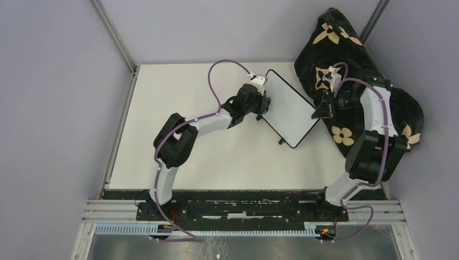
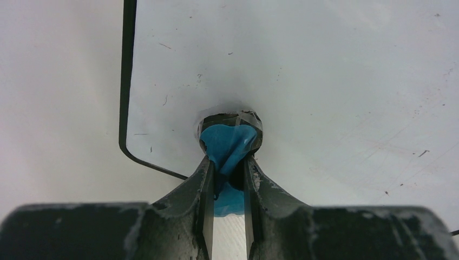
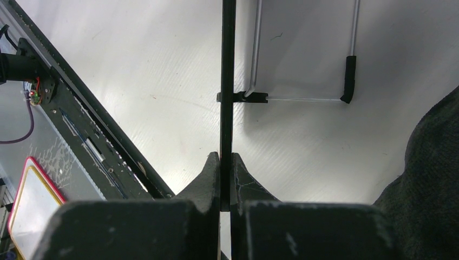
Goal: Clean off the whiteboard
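The whiteboard (image 1: 289, 108), white with a thin black frame, stands tilted at the table's back middle. Its face (image 2: 325, 81) shows plain white with a few small dark specks. My left gripper (image 1: 264, 103) is shut on a small round eraser with a blue top (image 2: 227, 142), which presses against the board near its lower left corner. My right gripper (image 1: 320, 112) is shut on the board's right edge, seen edge-on as a thin black strip (image 3: 228, 81) between the fingers. Behind it shows the board's wire stand (image 3: 303, 98) with a black foot (image 3: 350, 70).
A black blanket with tan flowers (image 1: 352, 81) is heaped at the back right, right beside my right arm, and fills the corner of the right wrist view (image 3: 433, 189). A black rail (image 1: 243, 208) runs along the near edge. Grey walls close in both sides.
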{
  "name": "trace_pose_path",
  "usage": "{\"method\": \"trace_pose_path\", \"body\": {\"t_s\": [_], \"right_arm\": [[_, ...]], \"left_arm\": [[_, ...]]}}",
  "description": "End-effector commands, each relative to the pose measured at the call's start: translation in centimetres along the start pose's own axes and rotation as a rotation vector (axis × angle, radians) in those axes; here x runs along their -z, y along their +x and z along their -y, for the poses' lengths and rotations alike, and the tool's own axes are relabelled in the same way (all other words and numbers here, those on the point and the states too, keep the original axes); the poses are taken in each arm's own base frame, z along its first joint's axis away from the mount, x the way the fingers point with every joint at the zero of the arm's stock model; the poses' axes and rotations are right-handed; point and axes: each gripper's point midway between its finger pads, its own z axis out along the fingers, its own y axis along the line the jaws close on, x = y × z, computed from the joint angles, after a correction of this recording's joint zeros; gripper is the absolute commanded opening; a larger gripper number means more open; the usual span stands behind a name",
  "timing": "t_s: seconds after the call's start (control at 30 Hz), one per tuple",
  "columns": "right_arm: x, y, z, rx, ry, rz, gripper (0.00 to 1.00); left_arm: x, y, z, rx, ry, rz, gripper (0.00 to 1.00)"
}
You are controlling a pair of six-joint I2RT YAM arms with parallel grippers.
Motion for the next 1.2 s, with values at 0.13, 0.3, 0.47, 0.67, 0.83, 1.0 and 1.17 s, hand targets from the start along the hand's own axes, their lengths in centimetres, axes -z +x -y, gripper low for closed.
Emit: {"method": "trace_pose_path", "body": {"t_s": [0.13, 0.3, 0.47, 0.67, 0.83, 1.0, 1.17], "right_arm": [[0.0, -0.1, -1.4, -0.012, -0.057, 0.000, 0.00], [0.0, -0.1, -1.4, -0.012, -0.059, -0.002, 0.01], [0.0, 0.0, -1.5, -0.013, -0.064, -0.006, 0.00], [0.0, 0.0, -1.5, -0.012, -0.065, -0.004, 0.01], [0.1, 0.0, -1.6, -0.010, -0.067, -0.004, 0.01], [0.1, -0.1, -1.7, -0.008, -0.068, -0.001, 0.00], [0.1, 0.0, -1.8, -0.005, -0.070, -0.001, 0.00]], "left_arm": [[-1.7, -0.7, 0.6, 0.002, 0.025, 0.038, 0.03], [-1.9, 0.1, 1.4, 0.017, 0.047, 0.032, 0.03], [-2.0, 1.0, 3.4, 0.037, 0.088, 0.026, 0.03], [-1.5, 1.6, 6.7, 0.052, 0.141, 0.036, 0.03], [-0.4, 1.9, 8.3, 0.100, 0.177, 0.062, 0.03], [0.2, 2.5, 8.5, 0.102, 0.175, 0.056, 0.03], [0.3, 3.0, 7.1, 0.090, 0.127, 0.050, 0.03]]}}
